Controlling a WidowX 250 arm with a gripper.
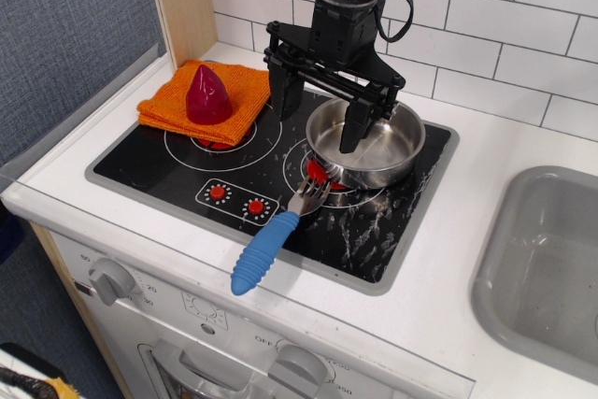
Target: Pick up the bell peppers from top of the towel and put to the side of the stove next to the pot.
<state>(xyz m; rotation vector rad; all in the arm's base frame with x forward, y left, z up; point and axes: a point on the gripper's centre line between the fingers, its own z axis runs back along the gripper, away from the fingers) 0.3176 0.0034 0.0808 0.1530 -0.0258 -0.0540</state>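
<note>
The dark red bell pepper (208,96) stands upright on the folded orange towel (207,100), which lies over the stove's back left corner. The black stove (271,179) has white ring burners and red knobs. The shiny steel pot (366,142) sits on the right burner. My gripper (320,117) hangs open and empty above the stove, partly over the pot. Its left finger (283,91) is near the towel's right edge and its right finger (356,128) is over the pot.
A blue-handled metal fork (271,242) lies across the stove's front edge, tines toward the pot. A grey sink (551,268) is at the right. A wooden panel (182,2) and tiled wall stand behind. White counter surrounds the stove.
</note>
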